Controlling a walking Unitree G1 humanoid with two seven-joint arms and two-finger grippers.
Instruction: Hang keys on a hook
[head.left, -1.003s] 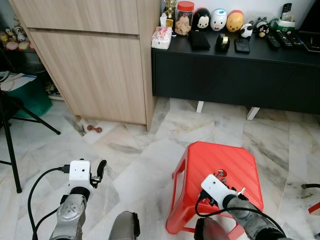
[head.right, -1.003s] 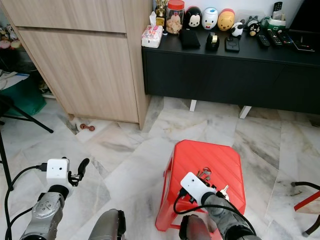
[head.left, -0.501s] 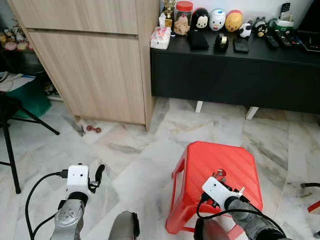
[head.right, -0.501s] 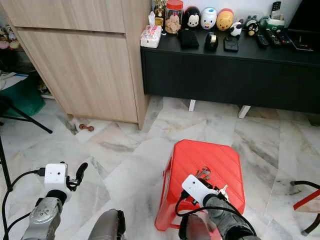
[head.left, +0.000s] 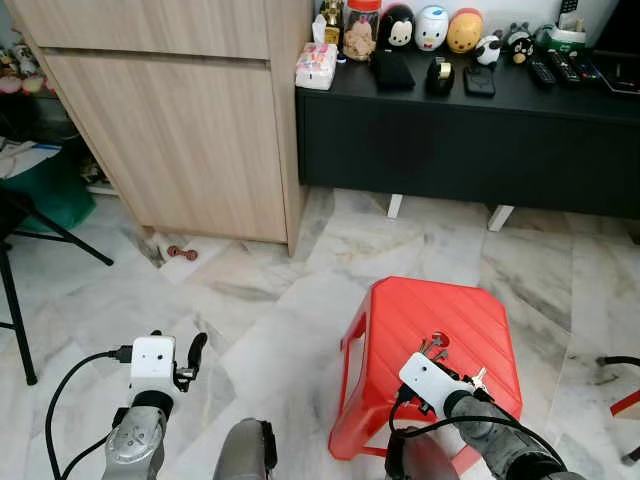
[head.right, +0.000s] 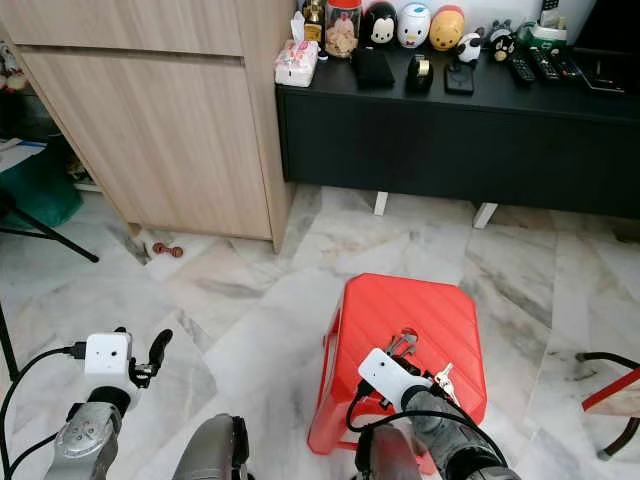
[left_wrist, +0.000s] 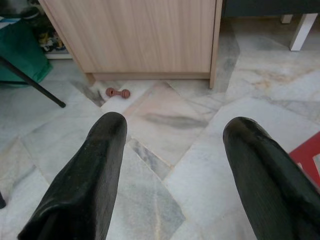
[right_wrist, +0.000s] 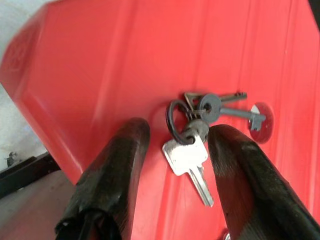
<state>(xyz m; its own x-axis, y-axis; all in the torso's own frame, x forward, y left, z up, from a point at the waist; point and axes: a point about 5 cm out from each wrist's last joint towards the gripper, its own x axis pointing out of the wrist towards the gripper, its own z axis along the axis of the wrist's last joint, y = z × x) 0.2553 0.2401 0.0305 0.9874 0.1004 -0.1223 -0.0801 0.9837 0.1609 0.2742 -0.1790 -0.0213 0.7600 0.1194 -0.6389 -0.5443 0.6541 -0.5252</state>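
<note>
A bunch of keys on a dark ring lies on top of a red plastic stool, near its centre hole. In the eye views the keys sit just ahead of my right wrist's white camera box. My right gripper is open, low over the stool. Its two black fingers stand on either side of the ring and the silver key, and I cannot tell if they touch. My left gripper is open with nothing in it. It is held well above the marble floor at the left.
A light wood cabinet stands at the back left. Beside it is a low black sideboard carrying toys, a jar and remotes. A small brown dumbbell toy lies by the cabinet foot. Black tripod legs and a green bag are at the far left.
The whole view has shifted a little, so the camera moved. My left gripper sits slightly lower in the picture. My right gripper stays over the stool by the keys.
</note>
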